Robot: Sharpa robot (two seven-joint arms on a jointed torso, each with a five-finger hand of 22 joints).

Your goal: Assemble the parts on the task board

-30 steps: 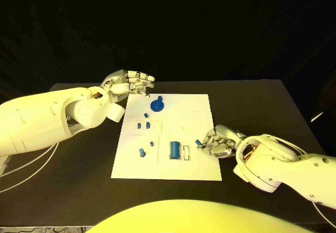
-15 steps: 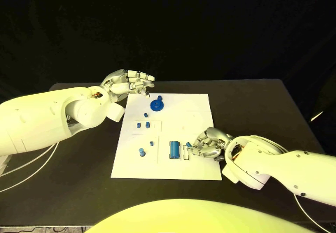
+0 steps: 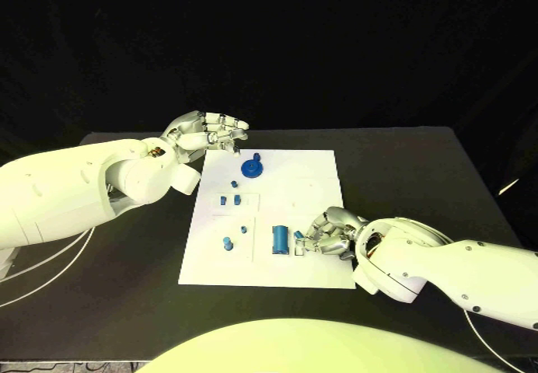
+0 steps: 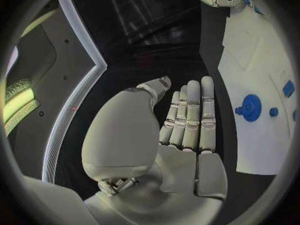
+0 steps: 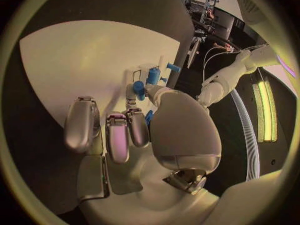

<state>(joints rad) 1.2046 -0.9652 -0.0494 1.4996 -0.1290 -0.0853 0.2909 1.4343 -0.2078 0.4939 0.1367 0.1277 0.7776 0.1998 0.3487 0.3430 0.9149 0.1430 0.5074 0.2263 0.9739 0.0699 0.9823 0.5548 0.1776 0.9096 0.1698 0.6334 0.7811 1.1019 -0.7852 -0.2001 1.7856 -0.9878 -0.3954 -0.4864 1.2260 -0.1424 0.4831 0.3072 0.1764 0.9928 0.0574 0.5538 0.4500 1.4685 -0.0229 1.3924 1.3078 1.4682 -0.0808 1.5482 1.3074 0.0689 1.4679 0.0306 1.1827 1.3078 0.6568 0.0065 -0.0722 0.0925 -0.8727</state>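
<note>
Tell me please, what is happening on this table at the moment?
A robot is assembling small blue parts on a white task board. Its right hand pinches a small blue piece beside the tall blue cylinder on the board. Its left hand hovers near the board's far corner, holding nothing, close to the round blue knob.

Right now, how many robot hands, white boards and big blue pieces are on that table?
Silver many-fingered hands: 2 (left hand, right hand)
White flat task board: 1
Big blue pieces: 2 (round blue disc, long blue cylinder)
Total: 5
</note>
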